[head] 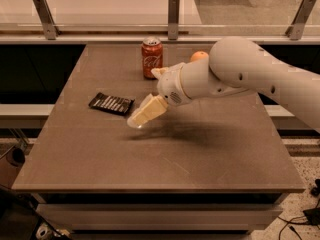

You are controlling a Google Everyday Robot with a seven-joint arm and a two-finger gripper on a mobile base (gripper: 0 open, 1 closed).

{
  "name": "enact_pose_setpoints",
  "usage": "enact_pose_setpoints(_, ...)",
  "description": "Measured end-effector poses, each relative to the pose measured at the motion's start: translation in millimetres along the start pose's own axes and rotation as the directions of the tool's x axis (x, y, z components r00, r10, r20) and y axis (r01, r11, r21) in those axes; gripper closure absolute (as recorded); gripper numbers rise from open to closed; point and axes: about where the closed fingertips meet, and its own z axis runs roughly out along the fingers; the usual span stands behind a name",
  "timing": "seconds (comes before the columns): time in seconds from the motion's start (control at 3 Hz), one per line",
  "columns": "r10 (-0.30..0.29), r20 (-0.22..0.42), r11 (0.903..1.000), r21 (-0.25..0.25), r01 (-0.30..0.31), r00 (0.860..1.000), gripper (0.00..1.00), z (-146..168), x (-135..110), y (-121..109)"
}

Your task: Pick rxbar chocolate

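Observation:
The rxbar chocolate [111, 103] is a flat black bar with white lettering, lying on the brown table [165, 159] at the left of middle. My gripper [140, 118] hangs just above the table, right beside the bar's right end, on the white arm [250, 76] that reaches in from the right. It holds nothing.
A red soda can [152, 57] stands upright at the back middle of the table. An orange fruit [199, 57] sits behind the arm, partly hidden. A glass railing with metal posts [173, 16] runs behind the table.

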Motion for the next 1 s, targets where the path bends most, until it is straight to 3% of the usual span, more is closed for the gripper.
enact_pose_setpoints(1.0,0.035,0.069,0.9967,-0.075,-0.03,0.997,0.0,59.9,-11.6,15.8)
